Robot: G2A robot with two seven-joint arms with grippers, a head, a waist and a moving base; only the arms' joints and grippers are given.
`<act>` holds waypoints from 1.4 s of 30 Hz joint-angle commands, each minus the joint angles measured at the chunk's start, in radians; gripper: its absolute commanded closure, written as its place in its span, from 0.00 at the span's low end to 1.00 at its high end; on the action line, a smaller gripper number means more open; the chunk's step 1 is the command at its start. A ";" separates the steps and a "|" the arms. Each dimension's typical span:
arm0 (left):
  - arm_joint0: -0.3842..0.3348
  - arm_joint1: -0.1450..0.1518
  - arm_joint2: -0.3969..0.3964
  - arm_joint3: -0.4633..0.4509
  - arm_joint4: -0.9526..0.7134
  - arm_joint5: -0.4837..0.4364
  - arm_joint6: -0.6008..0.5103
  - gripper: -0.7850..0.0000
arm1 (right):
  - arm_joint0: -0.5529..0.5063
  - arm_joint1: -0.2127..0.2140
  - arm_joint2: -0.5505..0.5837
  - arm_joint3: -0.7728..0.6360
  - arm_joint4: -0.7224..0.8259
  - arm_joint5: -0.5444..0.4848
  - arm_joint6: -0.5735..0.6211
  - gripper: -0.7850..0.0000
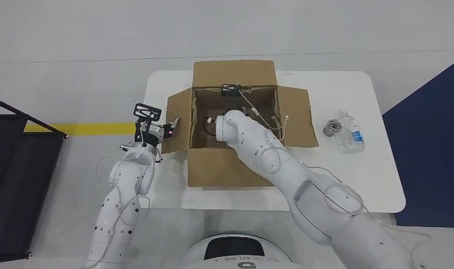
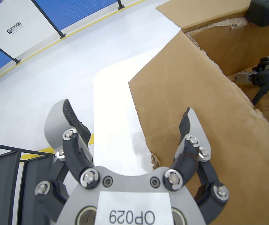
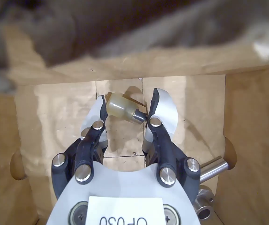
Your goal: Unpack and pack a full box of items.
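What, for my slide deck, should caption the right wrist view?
Right claw closes around a small yellowish bottle inside the cardboard box.

Box (image 1: 220, 168) on table (image 1: 369, 177); bottle (image 1: 349, 133) right of box; vial (image 3: 122, 110) inside box.

Quantities present: one tabletop (image 1: 383, 184), one open cardboard box (image 1: 227, 171) with four flaps, one clear plastic bottle (image 1: 350, 133), one grey round part (image 1: 330, 128), one small amber vial (image 3: 120, 108), two metal cylinders (image 3: 213, 166) (image 3: 204, 206), and two tools, namely the left tool (image 2: 127, 106) and the right tool (image 3: 129, 97).
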 commanded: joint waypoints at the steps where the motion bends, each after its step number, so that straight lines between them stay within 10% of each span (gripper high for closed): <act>1: 0.000 0.000 0.000 0.000 0.000 0.000 0.000 0.00 | 0.005 -0.008 0.005 0.009 0.006 -0.003 -0.014 1.00; 13: 0.000 0.000 0.000 0.000 0.000 0.000 0.000 0.00 | -0.096 0.054 0.119 -0.226 -0.072 0.041 -0.109 1.00; 26: 0.000 0.000 0.000 0.000 0.000 0.000 0.000 0.00 | -0.631 0.259 0.488 -1.170 -0.367 -0.173 0.080 1.00; 42: 0.000 0.000 0.000 0.000 0.000 0.000 0.000 0.00 | -1.026 0.287 0.910 -1.532 -0.115 -0.070 -0.127 1.00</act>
